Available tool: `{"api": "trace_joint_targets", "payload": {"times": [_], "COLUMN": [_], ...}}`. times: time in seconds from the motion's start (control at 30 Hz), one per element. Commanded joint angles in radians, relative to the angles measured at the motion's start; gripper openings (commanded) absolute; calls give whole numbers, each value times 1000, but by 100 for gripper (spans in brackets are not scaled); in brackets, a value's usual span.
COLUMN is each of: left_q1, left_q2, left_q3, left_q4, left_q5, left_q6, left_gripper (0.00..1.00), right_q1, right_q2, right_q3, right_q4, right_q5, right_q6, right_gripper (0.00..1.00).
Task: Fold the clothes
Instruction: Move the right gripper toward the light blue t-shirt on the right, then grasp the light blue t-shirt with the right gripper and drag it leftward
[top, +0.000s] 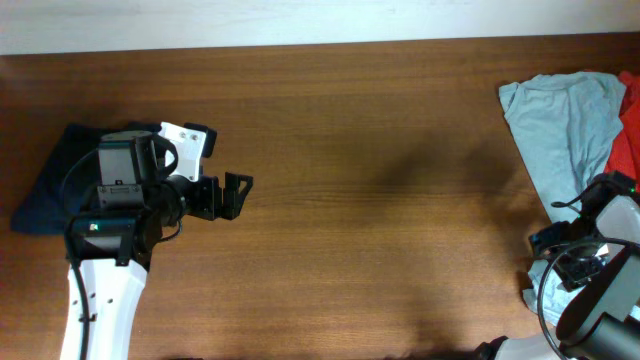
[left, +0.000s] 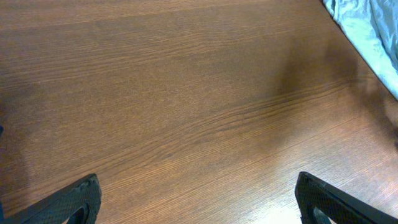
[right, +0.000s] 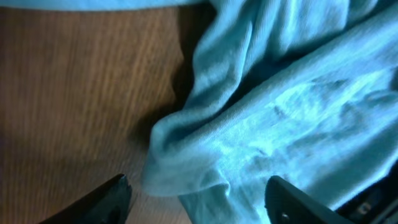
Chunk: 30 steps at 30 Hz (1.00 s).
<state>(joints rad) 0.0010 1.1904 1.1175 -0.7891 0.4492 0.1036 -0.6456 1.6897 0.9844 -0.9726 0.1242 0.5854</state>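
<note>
No writing, label, brand, number or sign can be read in any of the three views.
</note>
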Motion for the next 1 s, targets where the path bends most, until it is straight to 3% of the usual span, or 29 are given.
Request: {"api": "trace_joint_targets", "payload": {"times": [0.0,0.1,0.2,0.3,0.4,0.57,0.8,0.97], "left_q1": [-3,-3,-3,-3,-3,-3,-3,-3], "left_q2": [0,0,0,0,0,0,0,0], "left_q3": [18,18,18,18,18,18,18,18], "left_q4": [6,10,10,18,34,43,44,43], "left_q5": [18,18,18,18,18,18,18,18], "left_q6": [-5,-5,-5,-5,-5,-5,-5,-5], "left_gripper": [99,99,99,99,99,99,99,99], "right_q1": [-1,-1,0,27,127,389,812,1107], "right_q2": [5,5,5,3,-21,-54,-51,-47], "right_q3": [-65,-129,-161,-161,-161,-156,-154,-154], "right_q4": [38,106,143,164,212,400,875,1242], "right_q5": [-2,-21,-67,-177,-454,-798,-774,-477], "right_q6": [19,18,17,-62,-169,-142,142,282], "right_gripper": [69,45,4,4,4,4,4,4]}}
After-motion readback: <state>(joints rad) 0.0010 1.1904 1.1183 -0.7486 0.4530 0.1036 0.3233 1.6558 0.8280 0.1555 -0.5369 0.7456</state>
